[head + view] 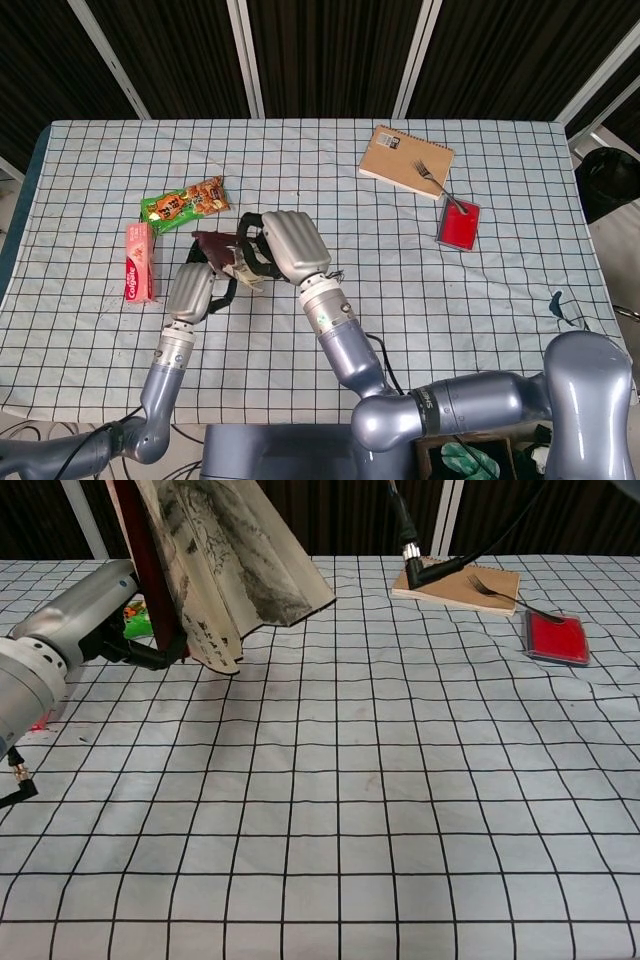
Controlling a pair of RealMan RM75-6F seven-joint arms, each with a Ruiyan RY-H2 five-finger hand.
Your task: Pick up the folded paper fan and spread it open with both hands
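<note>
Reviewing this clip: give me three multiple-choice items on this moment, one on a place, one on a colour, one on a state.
1. The fork lies on:
A. the brown notebook
B. the toothpaste box
C. the snack packet

2. The shallow tray by the notebook is:
A. green
B. red
C. blue

3. The paper fan is:
A. folded flat on the table
B. partly spread, held off the table
C. missing

Answers: 1 A, its tines rest on the cover. 2 B, plainly red. 3 B, the left hand and right hand hold it with pleats showing.
</note>
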